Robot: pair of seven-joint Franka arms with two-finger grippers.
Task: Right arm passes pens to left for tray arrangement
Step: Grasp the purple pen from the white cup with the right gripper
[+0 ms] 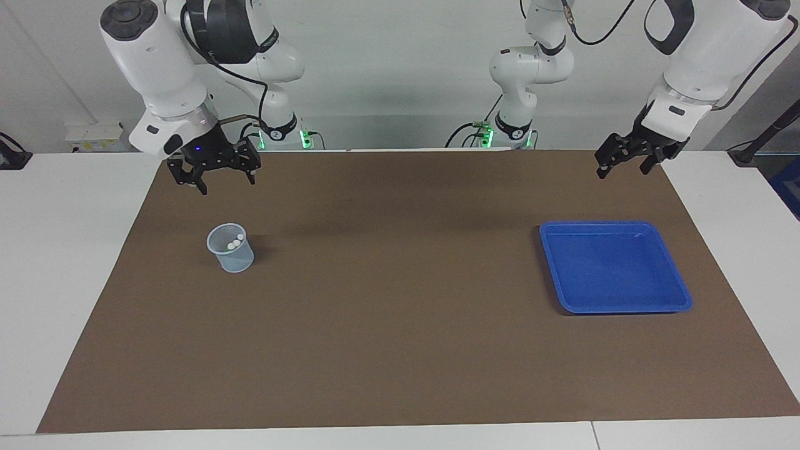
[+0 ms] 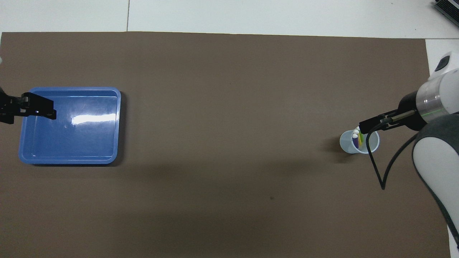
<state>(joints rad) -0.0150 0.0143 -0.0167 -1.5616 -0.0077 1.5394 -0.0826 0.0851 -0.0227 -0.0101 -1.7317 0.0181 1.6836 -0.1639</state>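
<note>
Three pens (image 1: 234, 242) stand in a small pale-blue mesh cup (image 1: 231, 250) with their whitish ends up. In the overhead view the purple, yellow and green pens (image 2: 356, 139) show inside the cup (image 2: 349, 143). My right gripper (image 1: 226, 181), blue-lit, hangs open and empty high over the mat by the cup. From above, the right gripper (image 2: 364, 128) overlaps the cup's rim. The blue tray (image 1: 615, 269) lies empty toward the left arm's end. My left gripper (image 1: 622, 169) hangs open and empty, and from above the left gripper (image 2: 45, 109) is over the tray's (image 2: 79, 139) outer edge.
A brown mat (image 1: 400, 325) covers most of the white table. A black cable (image 2: 376, 168) loops down from the right arm beside the cup.
</note>
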